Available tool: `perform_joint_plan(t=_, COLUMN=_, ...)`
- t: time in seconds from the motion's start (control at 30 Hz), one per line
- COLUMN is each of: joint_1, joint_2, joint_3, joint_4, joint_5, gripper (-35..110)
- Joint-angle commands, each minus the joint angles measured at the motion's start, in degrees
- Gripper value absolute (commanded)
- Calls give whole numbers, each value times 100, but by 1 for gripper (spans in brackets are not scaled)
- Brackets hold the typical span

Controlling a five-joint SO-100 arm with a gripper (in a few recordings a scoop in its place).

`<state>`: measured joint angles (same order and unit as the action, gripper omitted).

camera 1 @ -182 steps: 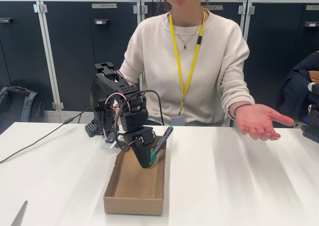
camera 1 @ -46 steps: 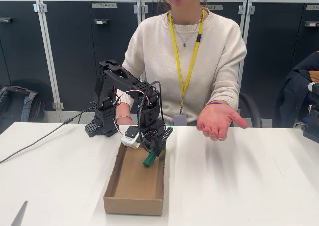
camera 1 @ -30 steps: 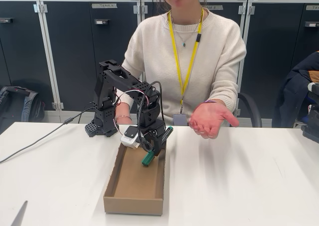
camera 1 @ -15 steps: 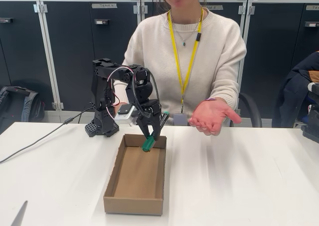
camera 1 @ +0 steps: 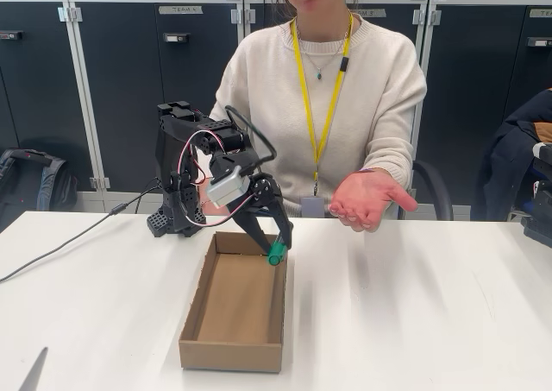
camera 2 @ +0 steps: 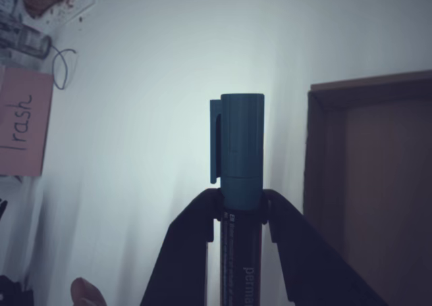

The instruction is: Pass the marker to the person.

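Marker point(camera 1: 277, 252) is seen clamped in the jaws of the gripper point(camera 1: 274, 244), lifted above the right rim of an open cardboard box point(camera 1: 235, 348) in the fixed view. Only the green cap is made out there, pointing down and toward the camera, just over the box's right wall near its far end. The black arm point(camera 1: 185, 162) is shown rising from its base on the white surface point(camera 1: 414, 313) behind the box, bent forward and down, with a light-coloured block mounted near the wrist.

In the wrist view the marker point(camera 2: 238, 184) is seen from close by: the capped end with its clip stands up past the two dark fingertips point(camera 2: 199, 218), which are pressed against the barrel from both sides just below the cap. White lettering on the black barrel is visible but cannot be read in full. Part of the box point(camera 2: 368, 184) is shown at the right of that view, and a pink note at the left edge.

The person point(camera 1: 323, 97) is seated behind the surface in a cream sweater with a yellow lanyard. An open hand point(camera 1: 366, 199), palm up, is held to the right of the gripper, apart from the marker.
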<state>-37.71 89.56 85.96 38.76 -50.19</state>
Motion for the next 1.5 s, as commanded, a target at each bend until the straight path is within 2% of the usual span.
perform_joint_plan(t=0.0, joint_1=-237, joint_2=-97, joint_3=-501, joint_4=-316, joint_5=-272, gripper=-5)
perform_joint_plan(t=0.63, joint_1=-2092, joint_2=-756, joint_3=-1969, joint_4=-149, joint_5=-642, gripper=-5)
perform_joint_plan(t=0.83, joint_1=-2329, joint_2=-1099, joint_3=-2505, joint_4=-26, joint_5=-800, gripper=-5)
perform_joint_plan(t=1.1, joint_1=-2505, joint_2=-1292, joint_3=-2109, joint_4=-686, joint_5=-1037, gripper=-5)
perform_joint_plan(t=1.47, joint_1=-2619, joint_2=-1327, joint_3=-2241, joint_4=-387, joint_5=-817, gripper=-5)
